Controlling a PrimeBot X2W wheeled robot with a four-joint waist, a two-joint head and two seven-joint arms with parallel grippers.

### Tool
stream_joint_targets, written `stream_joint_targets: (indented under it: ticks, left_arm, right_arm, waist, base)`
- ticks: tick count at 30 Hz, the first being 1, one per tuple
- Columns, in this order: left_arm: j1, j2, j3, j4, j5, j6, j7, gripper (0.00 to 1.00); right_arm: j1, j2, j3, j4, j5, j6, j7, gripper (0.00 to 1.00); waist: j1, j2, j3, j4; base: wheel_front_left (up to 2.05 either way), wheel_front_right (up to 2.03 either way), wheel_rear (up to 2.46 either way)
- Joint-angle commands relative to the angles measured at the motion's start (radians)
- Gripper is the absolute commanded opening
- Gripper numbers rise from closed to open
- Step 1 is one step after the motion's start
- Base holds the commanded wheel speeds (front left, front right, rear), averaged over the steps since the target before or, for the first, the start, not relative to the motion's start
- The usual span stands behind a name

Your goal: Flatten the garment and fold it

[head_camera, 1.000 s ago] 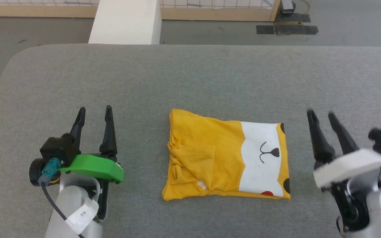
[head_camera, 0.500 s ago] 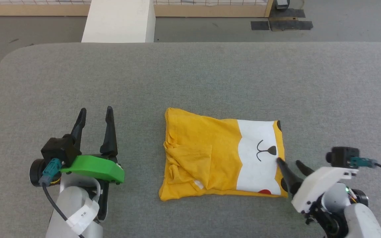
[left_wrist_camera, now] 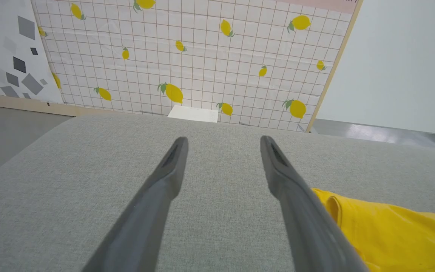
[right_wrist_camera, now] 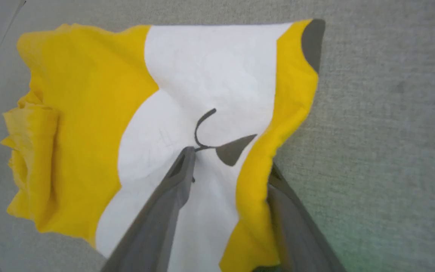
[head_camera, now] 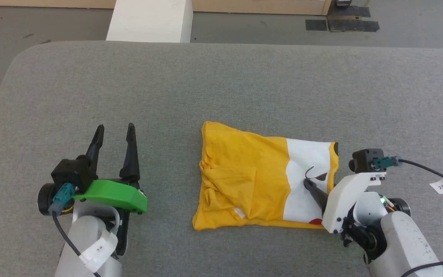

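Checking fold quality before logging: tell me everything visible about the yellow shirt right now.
The garment is soft bright-yellow cloth with a white patch, thin black lines, dark spots and a red dot at its right end. It lies folded into a rough rectangle on the grey table, left part bunched. The open right claw straddles its right edge: one finger on the white patch, the other under the lifted hem.

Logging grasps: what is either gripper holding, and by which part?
Nothing is gripped. The right gripper straddles the T-shirt's right edge with jaws open, one finger on the white print, one past the yellow border; the left gripper is open beside it.
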Motion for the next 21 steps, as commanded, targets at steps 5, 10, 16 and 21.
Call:
stream_joint_targets:
  ticks: [5, 10, 16, 21]
  left_arm:
    - [-0.006, -0.003, 0.011, -0.001, -0.006, -0.005, -0.005, 1.00]
    - [0.006, -0.001, 0.024, -0.016, 0.001, -0.002, -0.005, 1.00]
    - [-0.002, 0.001, 0.023, -0.038, 0.010, -0.002, -0.005, 1.00]
    - [-0.023, 0.006, 0.015, -0.054, 0.020, -0.001, -0.005, 1.00]
  right_arm:
    - [-0.003, 0.006, 0.016, -0.030, -0.063, -0.001, -0.010, 0.00]
    - [-0.043, -0.003, 0.075, -0.155, -0.248, -0.001, 0.024, 0.00]
    - [-0.140, -0.173, 0.220, -0.295, -0.359, -0.001, 0.107, 0.00]
    - [-0.235, -0.308, 0.258, -0.333, -0.355, -0.001, 0.120, 0.00]
  waist:
    - [0.0000, 0.0000, 0.000, -0.008]
    - [0.0000, 0.0000, 0.005, -0.056]
    - [0.0000, 0.0000, 0.032, -0.149]
    - [0.0000, 0.0000, 0.071, -0.243]
  base:
    - [0.00, 0.00, 0.00]
    - [0.00, 0.00, 0.00]
    - [0.00, 0.00, 0.00]
    - [0.00, 0.00, 0.00]
